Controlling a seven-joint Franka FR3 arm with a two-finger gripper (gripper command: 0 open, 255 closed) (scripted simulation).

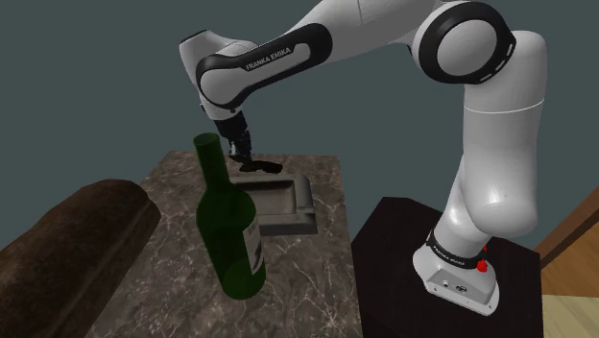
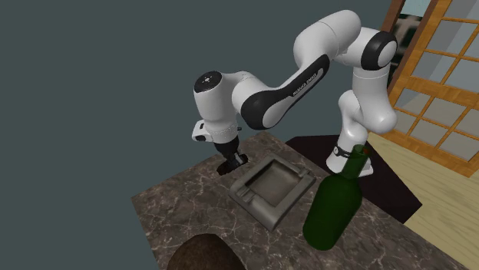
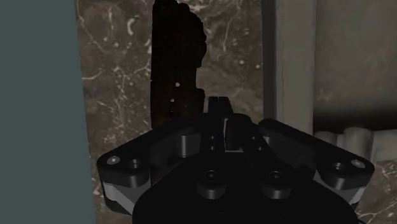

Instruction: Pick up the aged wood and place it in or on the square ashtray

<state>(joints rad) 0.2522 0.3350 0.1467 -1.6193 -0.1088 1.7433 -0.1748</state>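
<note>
Stiff and likely light, the aged wood [image 1: 257,166] lies on the worktop [image 1: 317,278] at eleven o'clock from the square ashtray [image 1: 288,229] in the shoulder view, best pinched across its narrow width; whether the hand [image 1: 242,154] grips it I cannot tell

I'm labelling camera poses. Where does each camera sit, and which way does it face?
Shoulder view: beside the stand, looking down over the table; arm shows.
Second exterior view: across the table, facing the arm.
Wrist view: above the gripper, looking down at the wood.
Both outside views share the bottle and ashtray.
</note>
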